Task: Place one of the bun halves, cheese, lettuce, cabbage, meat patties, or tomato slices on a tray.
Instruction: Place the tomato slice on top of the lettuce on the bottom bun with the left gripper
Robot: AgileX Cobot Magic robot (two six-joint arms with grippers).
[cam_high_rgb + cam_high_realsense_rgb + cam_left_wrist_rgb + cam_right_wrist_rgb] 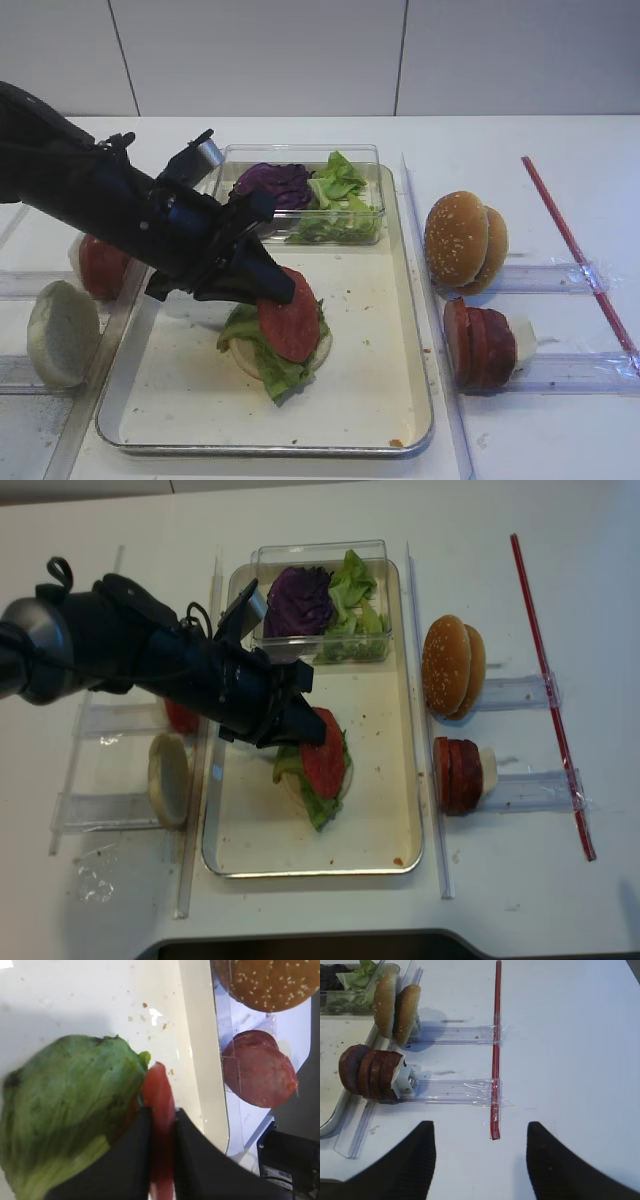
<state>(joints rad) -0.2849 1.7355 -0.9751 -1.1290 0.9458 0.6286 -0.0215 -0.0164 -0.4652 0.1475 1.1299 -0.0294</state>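
the left claw [275, 290] is closed on one of the tomato slices [290, 315], holding it tilted over the lettuce [265, 360] and a pale bun half [322, 350] in the tray [400, 440], not yet released; the right claw [480, 1160] is open and empty over the surface's right edge.

You will find the tray [415, 400] is metal, its silver rim glossy, its cream floor matt and crumb-speckled. The tomato slice [288, 315] reads smooth and matt red; the lettuce [65, 1105] under it is crinkled and veined. Your clear box [375, 190] is glossy transparent plastic, as are the holder strips [455, 1091]. The sesame bun halves [462, 240] look seeded and lightly sheened. The table [570, 1035] is smooth white.
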